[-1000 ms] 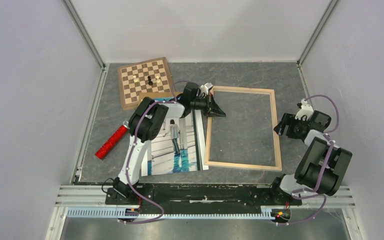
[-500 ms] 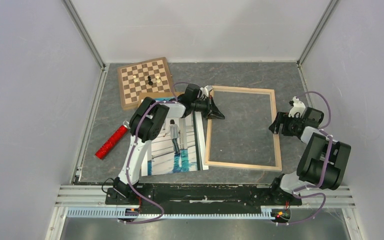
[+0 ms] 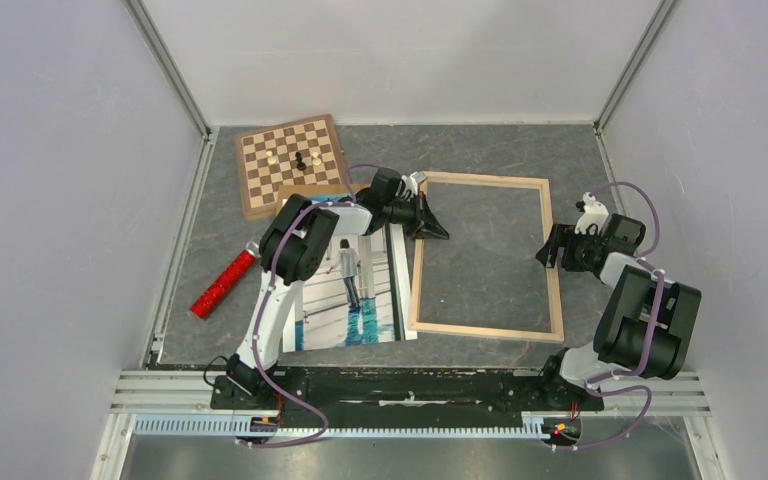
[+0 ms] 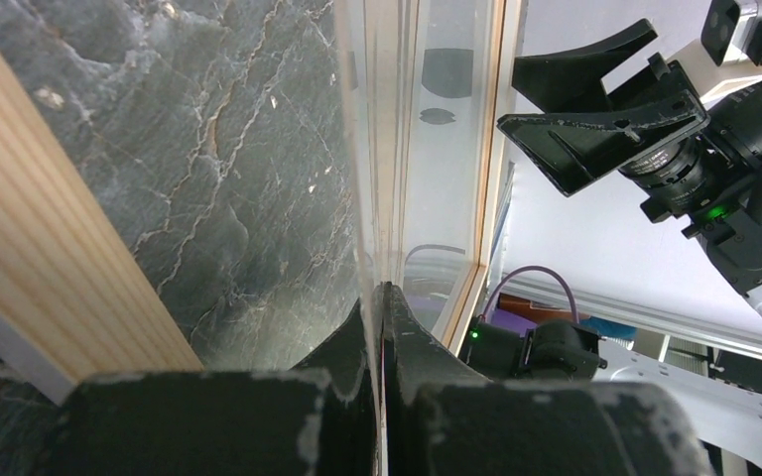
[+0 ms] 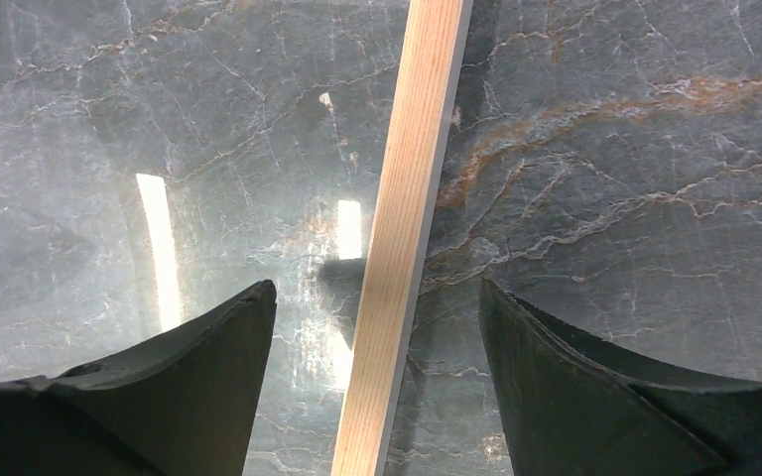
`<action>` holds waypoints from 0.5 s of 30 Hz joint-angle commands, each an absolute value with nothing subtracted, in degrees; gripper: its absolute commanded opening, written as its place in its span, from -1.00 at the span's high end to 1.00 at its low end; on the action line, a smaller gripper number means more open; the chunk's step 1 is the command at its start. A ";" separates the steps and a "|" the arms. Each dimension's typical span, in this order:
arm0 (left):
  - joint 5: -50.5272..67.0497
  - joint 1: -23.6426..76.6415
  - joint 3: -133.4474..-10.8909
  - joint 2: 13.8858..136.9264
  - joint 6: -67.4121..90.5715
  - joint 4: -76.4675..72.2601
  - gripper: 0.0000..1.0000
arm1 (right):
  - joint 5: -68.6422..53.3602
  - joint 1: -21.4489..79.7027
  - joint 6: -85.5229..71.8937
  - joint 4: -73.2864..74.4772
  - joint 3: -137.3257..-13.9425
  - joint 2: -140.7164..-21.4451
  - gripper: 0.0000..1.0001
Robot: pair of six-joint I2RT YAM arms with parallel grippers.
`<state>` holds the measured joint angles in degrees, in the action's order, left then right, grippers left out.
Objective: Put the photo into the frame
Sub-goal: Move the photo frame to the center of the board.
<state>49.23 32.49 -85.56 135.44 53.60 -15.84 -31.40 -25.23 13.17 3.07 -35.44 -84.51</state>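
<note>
The frame (image 3: 485, 329) of light wooden bars lies flat at the table's middle right. The photo (image 3: 350, 290) lies face up just left of it, partly under the left arm. My left gripper (image 3: 438, 228) sits at the frame's upper left corner. In the left wrist view it (image 4: 381, 297) is shut on the edge of a thin clear sheet (image 4: 367, 178), beside a frame bar (image 4: 50, 218). My right gripper (image 3: 552, 248) hovers over the frame's right bar. Its jaws (image 5: 377, 288) stand open either side of that bar (image 5: 417, 149), touching nothing.
A chessboard (image 3: 292, 160) with a few pieces stands at the back left, and a brown board (image 3: 305, 190) peeks out under its near edge. A red glittery cylinder (image 3: 222, 285) lies at the left. Grey walls close in on three sides.
My right gripper has moved left to the frame's right bar. The left gripper, photo and frame have hardly moved.
</note>
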 commanded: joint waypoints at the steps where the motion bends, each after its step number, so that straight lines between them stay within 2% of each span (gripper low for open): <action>1: 47.91 33.05 -87.36 134.75 49.38 -14.65 0.95 | -31.20 -24.79 13.71 3.57 -36.03 -85.05 -0.55; 15: 48.23 33.16 -85.74 131.49 45.28 -16.81 0.95 | -30.89 -24.79 13.78 3.60 -35.69 -84.21 -0.54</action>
